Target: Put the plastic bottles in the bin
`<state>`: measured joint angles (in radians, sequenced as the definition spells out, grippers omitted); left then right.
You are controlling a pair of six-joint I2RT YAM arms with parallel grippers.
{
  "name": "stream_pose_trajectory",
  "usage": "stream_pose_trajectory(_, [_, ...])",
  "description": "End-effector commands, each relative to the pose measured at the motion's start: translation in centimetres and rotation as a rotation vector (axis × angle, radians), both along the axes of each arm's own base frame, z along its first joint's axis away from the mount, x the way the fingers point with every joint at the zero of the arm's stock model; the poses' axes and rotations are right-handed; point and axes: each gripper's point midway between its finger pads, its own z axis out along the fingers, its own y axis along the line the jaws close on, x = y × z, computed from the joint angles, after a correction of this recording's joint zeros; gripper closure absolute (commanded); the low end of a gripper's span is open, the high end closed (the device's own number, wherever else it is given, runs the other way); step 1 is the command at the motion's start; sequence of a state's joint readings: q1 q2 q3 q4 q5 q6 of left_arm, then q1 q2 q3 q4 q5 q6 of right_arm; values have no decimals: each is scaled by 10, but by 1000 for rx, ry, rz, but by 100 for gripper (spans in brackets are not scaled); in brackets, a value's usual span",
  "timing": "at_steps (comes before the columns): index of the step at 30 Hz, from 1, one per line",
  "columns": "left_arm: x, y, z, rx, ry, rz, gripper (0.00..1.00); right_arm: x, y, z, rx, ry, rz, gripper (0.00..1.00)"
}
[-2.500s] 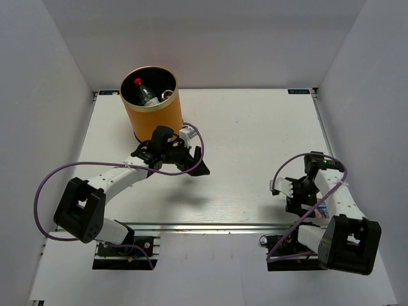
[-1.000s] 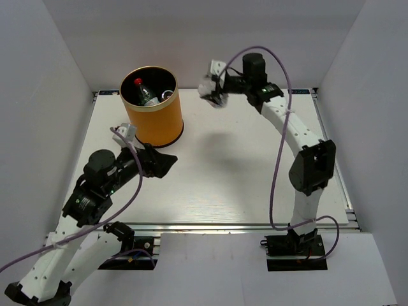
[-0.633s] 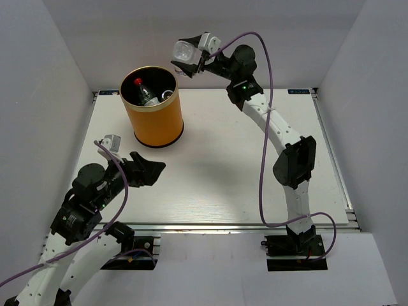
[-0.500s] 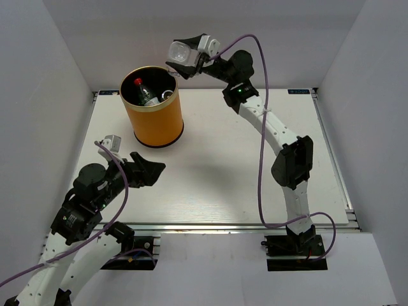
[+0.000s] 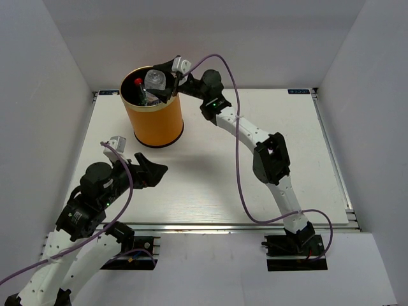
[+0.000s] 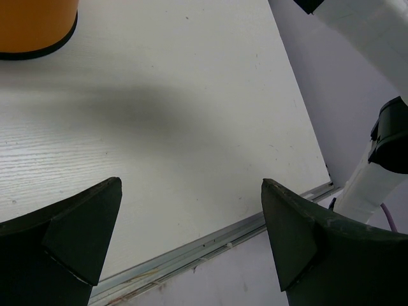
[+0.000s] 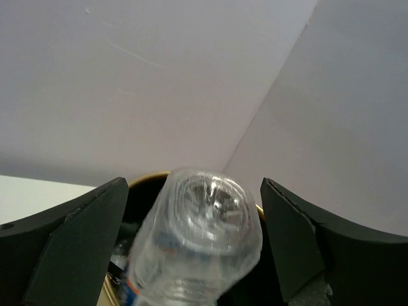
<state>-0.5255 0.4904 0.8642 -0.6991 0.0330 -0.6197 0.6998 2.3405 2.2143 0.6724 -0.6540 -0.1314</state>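
The orange bin [image 5: 156,124] with a gold rim stands at the back left of the table. My right gripper [image 5: 160,81] reaches over its mouth with its jaws wide apart. A clear plastic bottle [image 5: 155,80] sits between them, base up, over the black inside. In the right wrist view the bottle [image 7: 204,236] is blurred between the spread jaws of my right gripper [image 7: 192,185], with the bin's rim [image 7: 146,177] behind it. A red-capped bottle [image 5: 138,81] lies in the bin. My left gripper [image 5: 150,172] is open and empty above the table.
The left wrist view shows my left gripper [image 6: 190,185] open over the white table, the bin's base [image 6: 32,25] at the top left, the table's metal front edge [image 6: 210,239] and the right arm's link [image 6: 382,146]. White walls enclose the table.
My right gripper has swung up and left from low at the table's right side to over the bin's mouth. The clear bottle now sits loose between its spread jaws. The left arm has moved up and left.
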Motion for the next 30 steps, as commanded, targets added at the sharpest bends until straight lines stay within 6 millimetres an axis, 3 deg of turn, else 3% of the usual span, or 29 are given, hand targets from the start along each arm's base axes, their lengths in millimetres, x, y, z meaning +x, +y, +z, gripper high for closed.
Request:
stream_pose_trajectory(1, [2, -4, -3, -5, 12, -10, 0, 10, -17, 41, 84, -58, -80, 10])
stream_pose_trajectory(5, [9, -12, -7, -9, 18, -30, 0, 0, -38, 90, 128, -123, -137, 10])
stream_pose_trajectory(7, [13, -14, -9, -9, 17, -30, 0, 3, -44, 95, 115, -105, -168, 10])
stream_pose_trajectory(8, [16, -16, -9, -2, 12, -33, 0, 1, -58, 116, 122, -104, -213, 10])
stream_pose_trajectory(10, [17, -21, -14, 1, 24, -54, 0, 11, -70, 116, 93, -41, -289, 10])
stream_pose_trajectory(13, [22, -26, -25, 36, 45, -71, 0, 18, -114, 135, 41, 22, -443, 10])
stream_pose_trajectory(14, [25, -30, -29, 39, 58, -83, 0, 29, -114, 85, -98, 138, -476, 10])
stream_pose_trajectory(15, [25, -31, -32, 53, 63, -98, 0, 23, -133, 95, -107, 151, -521, 10])
stream_pose_trajectory(16, [28, -32, -33, 65, 57, -103, 0, 29, -148, 70, -186, 221, -560, 10])
stream_pose_trajectory(17, [30, -35, -38, 74, 79, -112, 0, 29, -158, 21, -299, 318, -599, 10])
stream_pose_trajectory(18, [32, -36, -39, 86, 69, -117, 0, 22, -172, 19, -322, 332, -623, 10])
stream_pose_trajectory(19, [33, -36, -39, 98, 61, -122, 0, 26, -191, 0, -365, 394, -693, 10])
stream_pose_trajectory(20, [35, -39, -41, 97, 66, -131, 0, 20, -202, -60, -477, 496, -706, 10])
stream_pose_trajectory(21, [38, -40, -42, 109, 58, -136, 0, 11, -224, -48, -453, 515, -764, 10])
stream_pose_trajectory(22, [38, -39, -42, 119, 50, -140, 0, 5, -233, -78, -503, 566, -790, 10])
stream_pose_trajectory(24, [42, -42, -42, 123, 32, -144, 0, -14, -261, -100, -515, 614, -873, 10])
stream_pose_trajectory(26, [47, -43, -46, 148, 30, -152, 0, -30, -276, -110, -519, 631, -903, 10])
stream_pose_trajectory(27, [48, -44, -44, 150, 14, -155, 0, -38, -282, -125, -544, 655, -910, 10])
stream_pose_trajectory(28, [50, -44, -48, 156, 27, -156, 0, -47, -294, -109, -497, 644, -944, 10])
stream_pose_trajectory(29, [51, -45, -46, 163, 12, -160, 0, -48, -303, -112, -498, 646, -993, 10])
stream_pose_trajectory(30, [52, -45, -50, 176, 17, -164, 0, -56, -310, -133, -538, 671, -1005, 10])
